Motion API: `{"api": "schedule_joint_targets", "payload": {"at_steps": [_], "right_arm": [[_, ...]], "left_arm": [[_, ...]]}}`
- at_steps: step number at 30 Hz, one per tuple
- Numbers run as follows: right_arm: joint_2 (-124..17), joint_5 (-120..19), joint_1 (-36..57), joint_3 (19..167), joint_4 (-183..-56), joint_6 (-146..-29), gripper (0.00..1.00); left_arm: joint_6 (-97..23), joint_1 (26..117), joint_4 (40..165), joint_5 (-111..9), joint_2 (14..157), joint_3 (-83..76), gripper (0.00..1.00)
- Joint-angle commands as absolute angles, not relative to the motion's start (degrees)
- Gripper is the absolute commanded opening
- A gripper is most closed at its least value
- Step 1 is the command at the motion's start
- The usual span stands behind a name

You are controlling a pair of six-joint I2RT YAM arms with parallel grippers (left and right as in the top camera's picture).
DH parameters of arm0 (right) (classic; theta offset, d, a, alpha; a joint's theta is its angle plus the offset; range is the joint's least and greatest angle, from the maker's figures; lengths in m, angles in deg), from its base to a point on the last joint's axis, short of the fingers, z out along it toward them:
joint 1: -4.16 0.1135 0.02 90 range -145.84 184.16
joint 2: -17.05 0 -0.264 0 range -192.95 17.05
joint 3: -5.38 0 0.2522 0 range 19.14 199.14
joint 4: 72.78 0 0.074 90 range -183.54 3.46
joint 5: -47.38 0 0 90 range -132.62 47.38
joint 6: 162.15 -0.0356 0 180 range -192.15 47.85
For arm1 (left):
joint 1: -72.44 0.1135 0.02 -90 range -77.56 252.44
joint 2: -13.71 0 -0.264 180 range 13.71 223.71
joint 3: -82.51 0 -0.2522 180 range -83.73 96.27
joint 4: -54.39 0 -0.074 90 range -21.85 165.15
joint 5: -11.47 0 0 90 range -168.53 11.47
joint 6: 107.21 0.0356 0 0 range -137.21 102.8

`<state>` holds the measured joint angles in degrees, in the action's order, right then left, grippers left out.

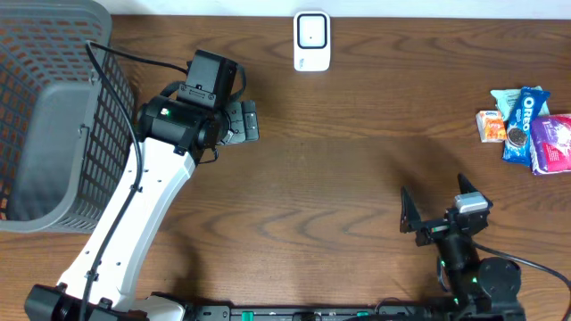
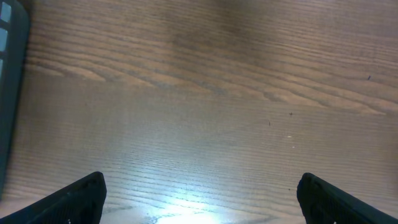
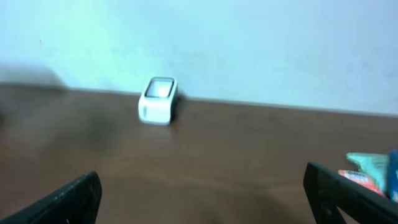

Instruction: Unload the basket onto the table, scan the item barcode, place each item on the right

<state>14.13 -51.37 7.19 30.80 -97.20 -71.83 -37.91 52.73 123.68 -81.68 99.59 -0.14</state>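
Snack packs (image 1: 531,129) far right, scanner (image 1: 312,40) well apart

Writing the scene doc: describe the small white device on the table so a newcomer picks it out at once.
On the wooden table, look along the far edge, between the grey basket at left and the snack packets at right. The white device stands alone there, the only plain white rounded box, with a dark-rimmed window on top.
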Motion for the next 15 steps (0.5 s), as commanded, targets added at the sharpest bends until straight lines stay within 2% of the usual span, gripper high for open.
{"api": "schedule_joint_targets", "payload": {"at_steps": [1, 6, 15], "right_arm": [[15.3, -49.1, 7.5, 27.4, -93.0, -71.2, 0.99], [16.8, -48.1, 6.9, 23.1, -86.8, -71.2, 0.99], [16.8, -47.3, 4.6, 20.4, -83.4, -71.2, 0.99]], "left_arm": [[-37.4, 52.9, 123.8, -82.0, 99.9, 0.1, 0.98], [-37.4, 52.9, 123.8, -82.0, 99.9, 0.1, 0.98], [-37.4, 52.9, 123.8, -82.0, 99.9, 0.1, 0.98]]}}
